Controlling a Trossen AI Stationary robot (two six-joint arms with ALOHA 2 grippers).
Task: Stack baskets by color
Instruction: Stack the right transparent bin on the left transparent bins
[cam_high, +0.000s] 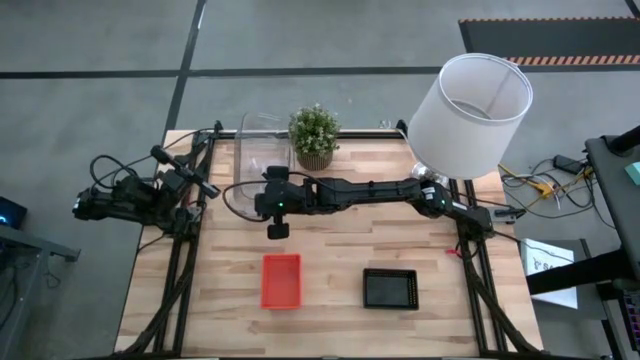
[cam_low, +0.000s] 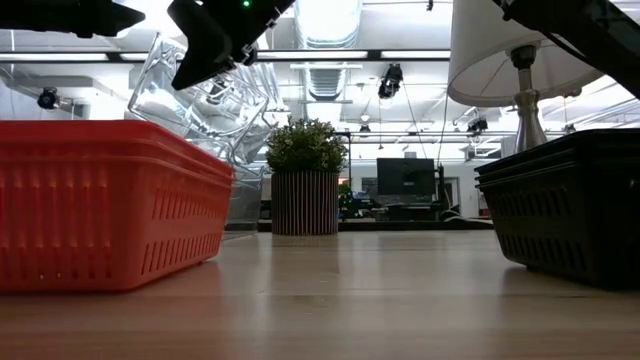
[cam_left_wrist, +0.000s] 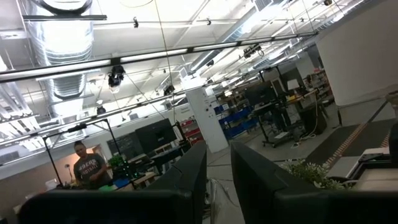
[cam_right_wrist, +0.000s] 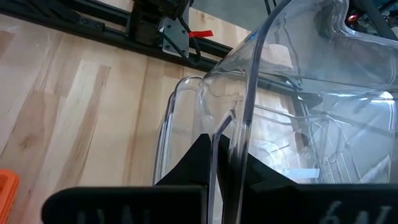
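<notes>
My right gripper (cam_right_wrist: 227, 163) reaches across the table from the right and is shut on a clear basket (cam_right_wrist: 292, 68), which hangs tilted above the far left of the table (cam_low: 190, 95). A second clear basket (cam_right_wrist: 169, 124) lies on the wood below it. The red-orange basket (cam_high: 281, 280) and the black perforated basket (cam_high: 390, 288) rest on their bottoms near the front edge, apart from each other. My left gripper (cam_left_wrist: 217, 180) is folded back at the table's left edge, pointing up into the room, open with nothing between its fingers. My right gripper pinches the clear basket's thin side wall at its rim (cam_right_wrist: 247, 118) between its two fingers (cam_right_wrist: 194, 163), one inside the basket and one outside. The fingers slant down from the table's right side. The basket is tilted; whether its low end touches the basket beneath, I cannot tell.
A potted green plant (cam_high: 314, 135) stands at the far edge, right beside the clear baskets. A lamp with a white shade (cam_high: 470, 112) stands at the far right corner. Bare wood (cam_high: 340, 245) lies between my right arm and the two front baskets.
</notes>
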